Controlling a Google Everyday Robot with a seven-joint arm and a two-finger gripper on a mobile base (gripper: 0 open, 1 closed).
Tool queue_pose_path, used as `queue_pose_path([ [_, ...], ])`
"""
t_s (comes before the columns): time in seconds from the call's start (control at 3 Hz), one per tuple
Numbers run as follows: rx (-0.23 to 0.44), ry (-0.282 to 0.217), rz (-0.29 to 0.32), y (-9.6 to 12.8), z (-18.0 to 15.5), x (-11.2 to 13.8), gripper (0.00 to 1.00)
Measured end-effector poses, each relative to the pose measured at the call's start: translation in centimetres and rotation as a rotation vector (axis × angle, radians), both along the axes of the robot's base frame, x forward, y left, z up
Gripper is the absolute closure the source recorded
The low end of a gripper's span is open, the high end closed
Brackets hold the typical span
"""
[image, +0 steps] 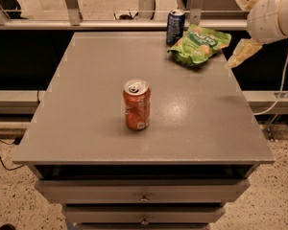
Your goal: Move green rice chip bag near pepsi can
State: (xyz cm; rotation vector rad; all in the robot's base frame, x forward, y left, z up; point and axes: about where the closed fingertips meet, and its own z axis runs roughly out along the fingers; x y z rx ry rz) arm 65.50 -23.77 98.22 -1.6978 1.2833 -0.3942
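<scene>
Green rice chip bag [199, 44]: lies free by the far right corner of the desk [86, 128], just beside the pepsi can [175, 27], with the claw [231, 28] spread and empty off the right edge; placing seemingly done, next only backing clear.

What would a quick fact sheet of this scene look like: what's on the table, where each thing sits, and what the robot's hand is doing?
surface: grey table with drawers beneath
pepsi can: upright at the far edge, right of centre
green rice chip bag: lying flat just right of the pepsi can; contact cannot be told
orange can: upright near the middle, opened top, well apart from the others
gripper: at the table's far right edge, beside the bag, fingers spread, holding nothing
task state: bag lies next to the pepsi can
</scene>
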Motion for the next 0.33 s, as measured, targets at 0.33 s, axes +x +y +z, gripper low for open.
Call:
queue_pose_path([
  [0.33,0.011,0.008,0.008,0.18,0.15,-0.27,0.0],
])
